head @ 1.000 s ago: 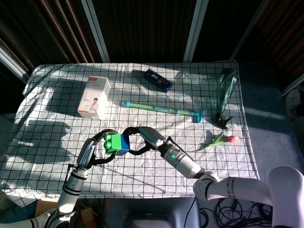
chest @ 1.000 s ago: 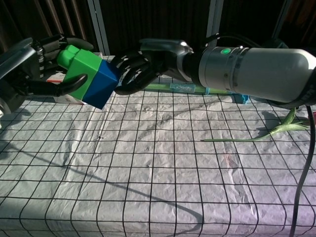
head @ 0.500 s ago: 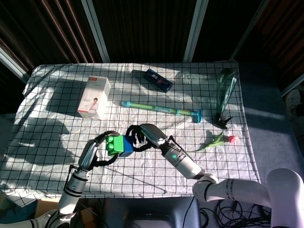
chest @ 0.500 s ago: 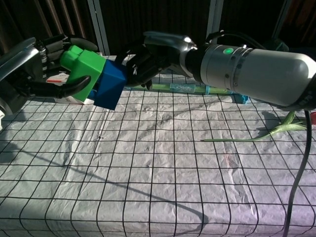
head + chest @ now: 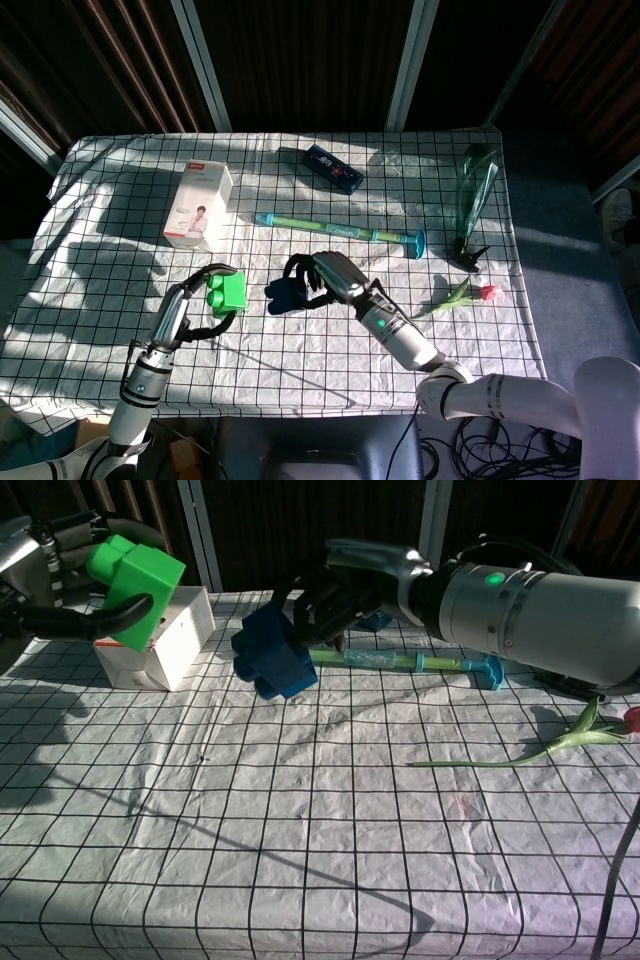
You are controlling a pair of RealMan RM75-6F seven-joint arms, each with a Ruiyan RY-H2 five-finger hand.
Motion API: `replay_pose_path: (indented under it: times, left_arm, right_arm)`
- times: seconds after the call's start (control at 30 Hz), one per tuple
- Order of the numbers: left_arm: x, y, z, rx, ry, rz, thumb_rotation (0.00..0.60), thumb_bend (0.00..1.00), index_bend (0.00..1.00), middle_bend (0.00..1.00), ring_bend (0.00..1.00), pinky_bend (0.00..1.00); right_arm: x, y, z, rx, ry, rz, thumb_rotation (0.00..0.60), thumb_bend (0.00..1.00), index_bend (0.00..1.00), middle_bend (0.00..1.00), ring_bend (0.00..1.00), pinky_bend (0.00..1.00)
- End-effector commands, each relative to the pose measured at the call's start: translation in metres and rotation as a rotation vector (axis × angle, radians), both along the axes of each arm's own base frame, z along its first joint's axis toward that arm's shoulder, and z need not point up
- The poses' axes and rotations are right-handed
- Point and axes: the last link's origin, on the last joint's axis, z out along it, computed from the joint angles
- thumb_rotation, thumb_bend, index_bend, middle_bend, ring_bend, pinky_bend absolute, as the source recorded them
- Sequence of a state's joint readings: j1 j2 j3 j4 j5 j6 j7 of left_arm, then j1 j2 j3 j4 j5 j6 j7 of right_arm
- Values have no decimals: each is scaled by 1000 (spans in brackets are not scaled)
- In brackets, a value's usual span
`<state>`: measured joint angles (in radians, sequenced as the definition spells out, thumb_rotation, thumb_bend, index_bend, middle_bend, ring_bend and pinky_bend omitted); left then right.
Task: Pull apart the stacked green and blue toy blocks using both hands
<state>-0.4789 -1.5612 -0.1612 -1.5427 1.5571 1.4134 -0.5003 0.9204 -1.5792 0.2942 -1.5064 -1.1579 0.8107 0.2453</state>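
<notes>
The two blocks are apart. My left hand (image 5: 193,302) (image 5: 60,575) grips the green block (image 5: 232,292) (image 5: 135,575), held above the table at the left. My right hand (image 5: 325,278) (image 5: 345,590) holds the blue block (image 5: 287,296) (image 5: 275,658) a short way to the right, with its fingers wrapped over the block's top. A clear gap shows between the green and blue blocks in both views.
A white and red box (image 5: 199,206) (image 5: 165,650) stands behind the left hand. A teal stick-like toy (image 5: 340,231) (image 5: 400,660) lies across the middle. A dark blue packet (image 5: 334,168), a green vase (image 5: 474,200) and an artificial flower (image 5: 460,295) (image 5: 560,742) lie toward the right.
The blocks have come apart. My left hand carried the green block to the left and my right hand drew the blue block to the right, opening a gap.
</notes>
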Motion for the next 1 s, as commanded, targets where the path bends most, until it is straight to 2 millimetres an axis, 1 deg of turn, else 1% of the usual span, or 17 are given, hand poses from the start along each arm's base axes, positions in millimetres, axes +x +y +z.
replay_pose_path:
  times: [0.03,0.17,0.4,0.53,0.6,0.7,0.73,0.77,0.83,0.87,0.9,0.93,0.97,1.0]
  left_arm:
    - [-3,2,3,5,9,7,600,663,729,903,648,602]
    - [-17,8,7,27,50,43,600,663,729,903,648,601]
    - [-58,15,9,42,176,142,600,663,729,902,648,601]
    - [-77,17,-3,9,270,178,600,656,724,902,648,579]
    - [-82,16,-13,-10,323,176,600,654,718,899,647,558]
    - [-86,15,-24,-39,382,166,600,630,705,871,624,527]
    - [-87,13,-28,-59,410,158,600,605,688,842,599,506]
    - [-88,12,-31,-75,428,151,600,569,660,796,565,481]
    - [-89,11,-35,-111,456,137,600,527,602,721,508,441]
    - [-90,11,-36,-127,462,132,600,502,549,661,464,413]
    - [-89,11,-37,-141,463,130,600,480,488,596,415,383]
    - [-90,11,-38,-159,467,127,600,464,441,544,374,359]
    - [-90,11,-39,-173,471,127,600,451,399,495,333,337]
    - [-90,11,-39,-188,475,125,600,441,359,448,290,314]
  right_arm:
    - [-11,-2,4,-30,40,5,600,343,913,663,645,647]
    - [-33,-6,10,-78,112,6,600,344,913,664,645,647]
    - [-80,-15,21,-164,286,0,600,347,913,663,645,648]
    - [-105,-18,16,-175,396,-11,600,346,911,663,645,650]
    - [-114,-19,12,-178,430,-17,600,346,896,663,643,651]
    - [-120,-20,8,-183,452,-18,600,345,833,663,605,639]
    - [-123,-20,7,-185,463,-16,600,344,775,651,568,611]
    - [-125,-20,6,-187,472,-13,600,341,699,616,517,572]
    - [-129,-19,5,-178,488,-12,600,333,561,527,429,509]
    - [-131,-19,5,-167,493,-14,600,328,429,440,347,457]
    - [-131,-19,5,-158,496,-17,600,326,332,378,289,420]
    - [-132,-19,5,-149,498,-20,600,325,257,330,245,392]
    - [-133,-19,6,-143,502,-20,600,326,155,269,188,358]
    - [-133,-19,6,-138,505,-20,600,325,77,218,142,327]
